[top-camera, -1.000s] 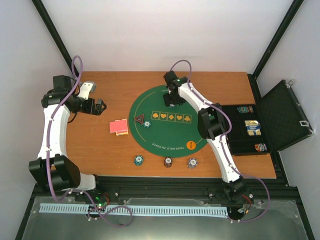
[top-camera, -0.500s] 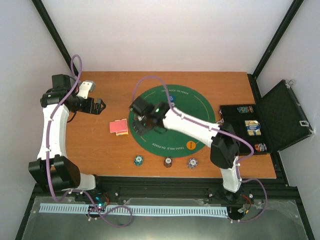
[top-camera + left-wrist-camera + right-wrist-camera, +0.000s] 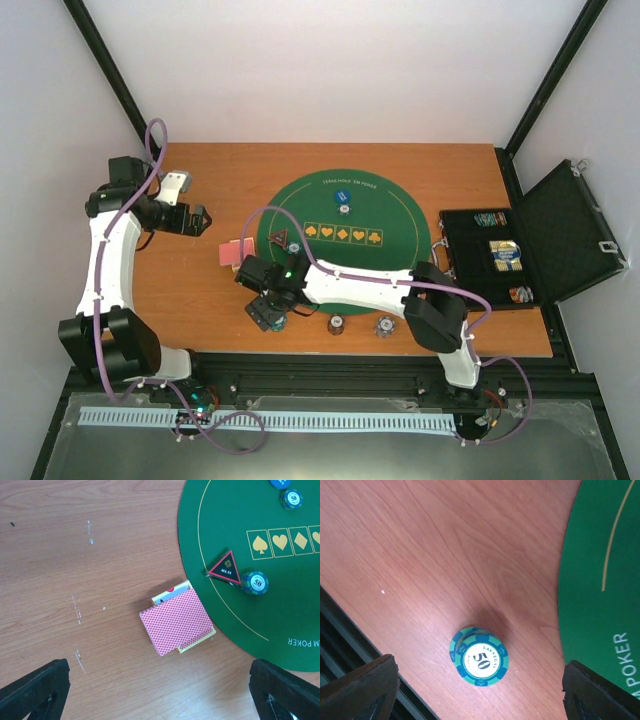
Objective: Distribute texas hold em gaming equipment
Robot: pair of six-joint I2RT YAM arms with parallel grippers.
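Left fingers: black, wedge-shaped, spread wide and holding nothing, above the bare wooden surface, a reddish-brown grained board with pale scuffs. Red-backed playing cards: a flat rectangular pile with fine lattice printing, slightly askew with pale card edges showing beneath, lying on the wood just left of the mat's edge. Right fingers: black and spread apart on either side of a chip stack without touching it. The stack is round, a few chips high, with a blue-and-green banded rim and a white centre printed "LAS VEGAS 50"; it stands on the wood near the front edge, just left of the mat. Triangular marker: black with a red border, lettered "ALL IN", at the left rim of the mat. Single chip: same banding, marked 50, just beside the marker's right corner. Green felt mat: large and round, with a yellow ring line and a row of yellow suit boxes. Dark chip stack and pale chip stack: on the wood at the mat's near edge. Blue disc, with another chip just near of it, on the far part of the mat. Black hinged case: open at the far right; its contents are too small to name.
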